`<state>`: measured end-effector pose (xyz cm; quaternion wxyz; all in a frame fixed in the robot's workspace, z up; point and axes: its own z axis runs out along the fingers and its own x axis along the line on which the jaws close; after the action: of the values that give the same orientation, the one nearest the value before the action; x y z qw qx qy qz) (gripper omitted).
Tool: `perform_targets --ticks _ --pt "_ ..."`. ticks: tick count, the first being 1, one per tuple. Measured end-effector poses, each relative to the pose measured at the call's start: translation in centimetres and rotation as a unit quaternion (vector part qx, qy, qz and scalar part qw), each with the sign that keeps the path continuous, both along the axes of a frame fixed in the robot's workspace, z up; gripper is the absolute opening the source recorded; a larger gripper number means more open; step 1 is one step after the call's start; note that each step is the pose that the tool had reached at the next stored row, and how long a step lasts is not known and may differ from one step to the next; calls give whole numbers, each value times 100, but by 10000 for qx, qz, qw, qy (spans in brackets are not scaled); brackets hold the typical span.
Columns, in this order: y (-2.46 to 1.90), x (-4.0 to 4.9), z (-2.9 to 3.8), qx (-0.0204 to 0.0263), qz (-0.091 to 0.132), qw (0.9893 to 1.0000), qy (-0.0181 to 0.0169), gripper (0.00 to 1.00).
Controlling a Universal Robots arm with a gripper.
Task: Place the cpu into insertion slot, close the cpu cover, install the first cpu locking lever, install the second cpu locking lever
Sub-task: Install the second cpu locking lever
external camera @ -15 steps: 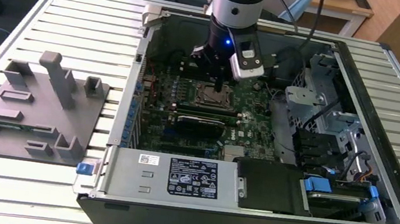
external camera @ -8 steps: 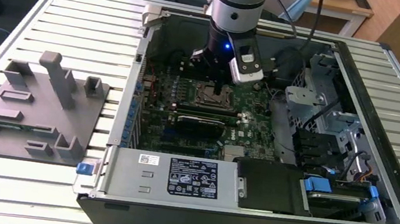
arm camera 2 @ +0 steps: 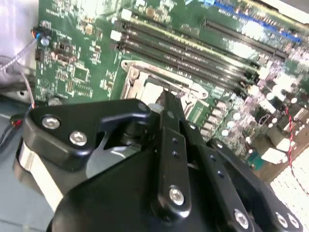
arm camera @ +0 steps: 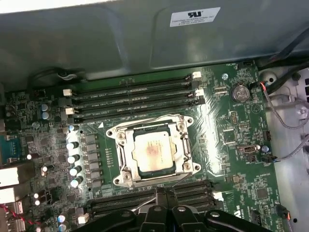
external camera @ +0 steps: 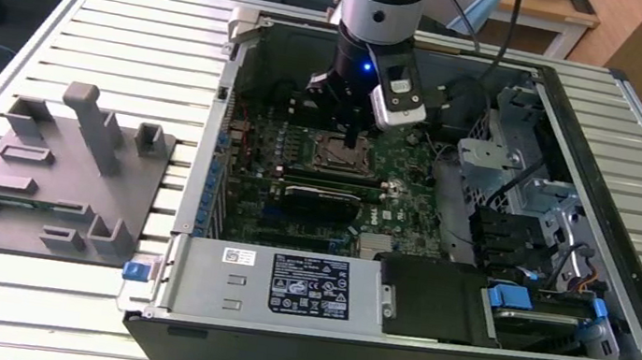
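Hovering low over the green circuit board (external camera: 405, 168) inside the open computer case (external camera: 605, 305), the hand (arm camera: 163, 194) hangs just beside the insertion slot (arm camera: 153, 151). Its fingers look drawn together to a narrow tip with nothing between them, though I can't be sure they're fully closed. The cpu (arm camera: 152, 153) already lies seated in the slot, silvery top up, and the cpu cover (arm camera: 179, 129) appears folded down around it as a frame. I'd guess the hand sits this close and narrow to work the thin locking levers along the socket's rim.
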<state>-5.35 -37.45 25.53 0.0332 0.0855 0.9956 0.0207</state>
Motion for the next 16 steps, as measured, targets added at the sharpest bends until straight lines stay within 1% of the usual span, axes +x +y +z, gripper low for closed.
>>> perform_targets --ticks 16 --pt "-2 -1 1 -1 0 10000 -1 10"
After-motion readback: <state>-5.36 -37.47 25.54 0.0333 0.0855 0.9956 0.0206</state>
